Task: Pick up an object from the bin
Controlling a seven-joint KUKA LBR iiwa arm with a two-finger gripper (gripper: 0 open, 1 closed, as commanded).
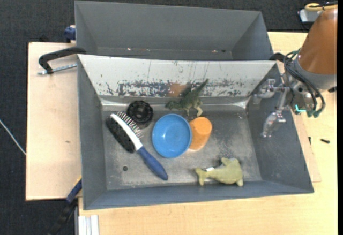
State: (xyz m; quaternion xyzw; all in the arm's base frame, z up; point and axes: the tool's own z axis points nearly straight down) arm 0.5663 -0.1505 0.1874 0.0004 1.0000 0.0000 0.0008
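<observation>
Over the bin's right wall: the tool (271, 119) hangs above the sloped grey side, well apart from the loose things on the floor.
Tool state: cannot tell whether it is released or clenched.
Arm: an orange cover (321, 41) sits at the right, with cables below it.
Bin: grey metal (91, 137), its back wall scratched.
Nearest thing: a yellow-green plush sea animal (222, 172) lies soft and stubby at the floor's front right, tail toward the left.
Orange cup (202, 131): mid-floor, just right of the bowl and partly covered by its rim.
Blue bowl (171, 136): round, hollow side up, at the centre.
Green dinosaur toy (187, 101): behind the bowl and cup, by the back wall.
Brush (131, 140): black head, pale bristles and a blue handle, left of the bowl.
Black round piece (140, 111): just behind the brush head.
</observation>
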